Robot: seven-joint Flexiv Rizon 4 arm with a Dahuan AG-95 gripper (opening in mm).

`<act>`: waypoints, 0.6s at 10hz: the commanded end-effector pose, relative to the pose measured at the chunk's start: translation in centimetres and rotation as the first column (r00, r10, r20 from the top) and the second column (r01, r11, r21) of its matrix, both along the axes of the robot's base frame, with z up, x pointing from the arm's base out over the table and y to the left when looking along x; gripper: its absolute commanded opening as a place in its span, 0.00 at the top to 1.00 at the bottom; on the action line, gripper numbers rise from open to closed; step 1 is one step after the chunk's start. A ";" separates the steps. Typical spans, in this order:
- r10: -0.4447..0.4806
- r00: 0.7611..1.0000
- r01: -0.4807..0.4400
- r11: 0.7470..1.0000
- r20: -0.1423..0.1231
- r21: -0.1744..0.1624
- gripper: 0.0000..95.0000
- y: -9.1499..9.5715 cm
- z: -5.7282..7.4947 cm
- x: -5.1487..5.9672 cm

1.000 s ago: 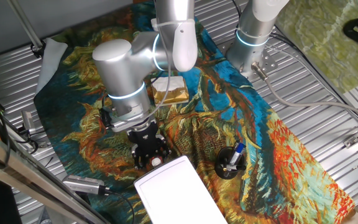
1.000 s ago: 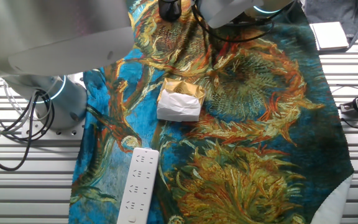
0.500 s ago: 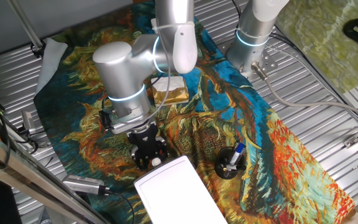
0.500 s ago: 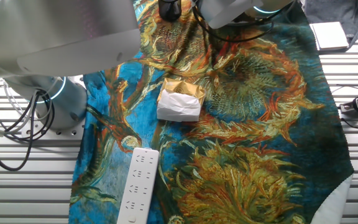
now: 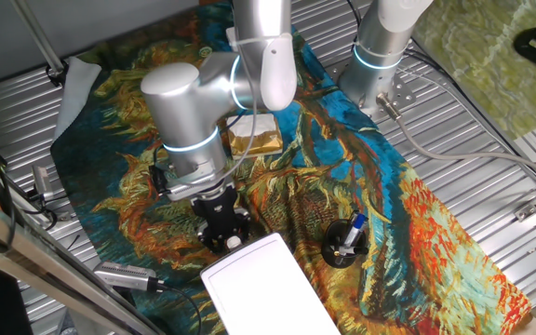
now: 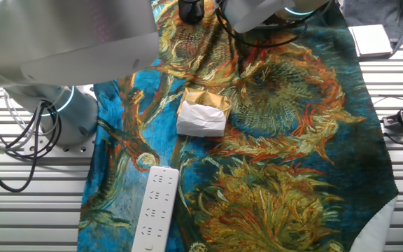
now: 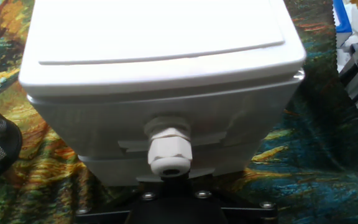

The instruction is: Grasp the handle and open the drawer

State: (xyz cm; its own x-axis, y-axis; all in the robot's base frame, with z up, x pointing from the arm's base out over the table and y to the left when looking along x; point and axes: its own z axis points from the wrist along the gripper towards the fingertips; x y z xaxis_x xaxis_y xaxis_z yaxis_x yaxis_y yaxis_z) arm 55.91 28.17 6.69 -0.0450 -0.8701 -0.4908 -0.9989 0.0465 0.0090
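Note:
The drawer [image 7: 166, 134] is the lower front part of a large white rounded box [image 5: 263, 284] and looks closed. Its handle [image 7: 168, 152], a small round white knob, sits low in the centre of the hand view, just above the black gripper body [image 7: 169, 208]. No finger touches the knob in that view. In one fixed view my gripper [image 5: 227, 233] is pressed up to the box's near end, with a bit of white knob [image 5: 234, 242] showing between its black fingers. The jaws look spread, not clamped.
A black round holder with a blue pen [image 5: 345, 244] stands right of the box. A white-and-gold block [image 6: 203, 115] lies mid-cloth, and a slim white bar device [image 6: 154, 210] near the cloth edge. A second arm base [image 5: 380, 56] stands behind.
My gripper has crept slightly closer to the box's front face. The box and the other things have not moved.

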 end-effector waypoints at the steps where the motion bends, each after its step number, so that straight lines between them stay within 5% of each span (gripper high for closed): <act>1: 0.002 1.000 -0.002 1.000 0.003 0.002 1.00 0.0 0.0 0.0; 6: 0.015 1.000 -0.015 1.000 0.012 0.002 1.00 -0.1 0.0 0.1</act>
